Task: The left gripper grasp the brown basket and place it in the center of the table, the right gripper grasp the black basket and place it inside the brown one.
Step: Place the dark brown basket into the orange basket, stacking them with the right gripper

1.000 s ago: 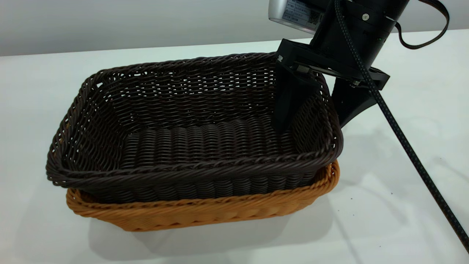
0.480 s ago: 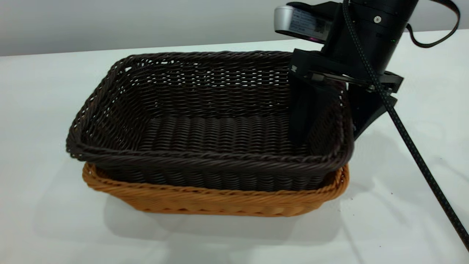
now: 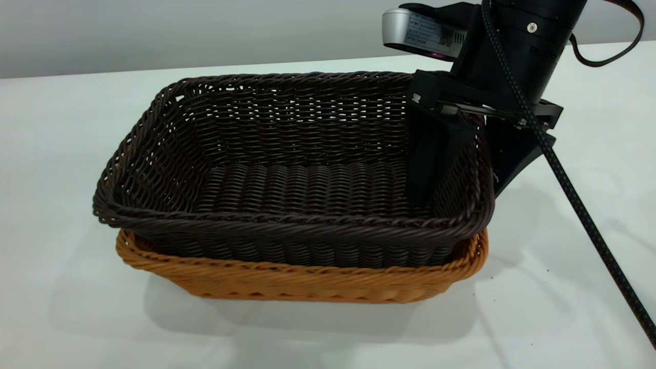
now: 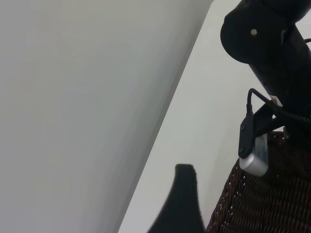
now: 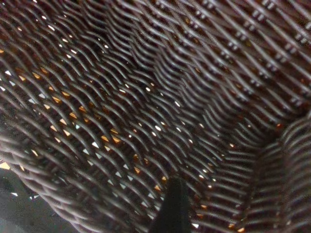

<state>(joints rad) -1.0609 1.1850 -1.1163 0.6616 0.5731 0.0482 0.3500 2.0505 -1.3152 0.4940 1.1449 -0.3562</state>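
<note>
- The black basket (image 3: 302, 169) sits nested inside the brown basket (image 3: 307, 279) near the middle of the table (image 3: 564, 307); only the brown one's rim and lower wall show beneath it
- The right gripper (image 3: 464, 189) straddles the black basket's wall at 3 o'clock, one finger inside, one outside, not yet closed on the wicker
- Judged from the open weave, the basket should be light and fairly stiff, with slightly springy walls; the rough braid gives grip, so a short side wall just under the rim is the sound place to hold
- The right wrist view looks through the dark weave and catches orange glints of the brown basket below, which the exterior view cannot show
- The left wrist view sees mostly blank wall; a dark tip of the left gripper (image 4: 180, 204) shows, but I cannot tell its spread
</note>
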